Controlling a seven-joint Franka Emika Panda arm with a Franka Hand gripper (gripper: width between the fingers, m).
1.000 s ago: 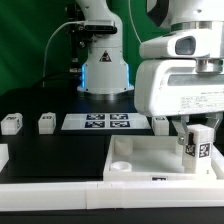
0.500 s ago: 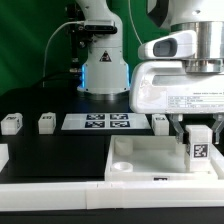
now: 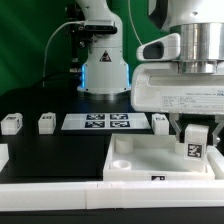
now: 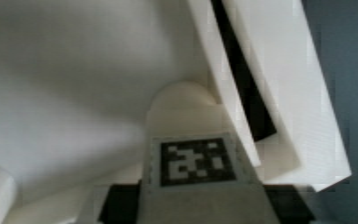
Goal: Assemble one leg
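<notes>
My gripper [image 3: 195,133] is shut on a leg [image 3: 194,143], a small white post with a black-and-white tag on its side. It holds the leg upright over the right part of the large flat white tray-like part [image 3: 150,154], close to its surface. In the wrist view the leg [image 4: 197,150] stands between the dark fingers [image 4: 126,204], pointing down at the white part [image 4: 69,90] near its raised rim [image 4: 274,70]. Three more legs lie on the table: one at the far left [image 3: 11,123], one beside it [image 3: 46,123], one behind the tray [image 3: 161,122].
The marker board [image 3: 98,122] lies flat at the table's middle back. A robot base with a blue glow [image 3: 104,70] stands behind it. A white rail [image 3: 50,191] runs along the front edge.
The gripper with the leg has turned a lot over the tray's right part. The other legs have not moved.
</notes>
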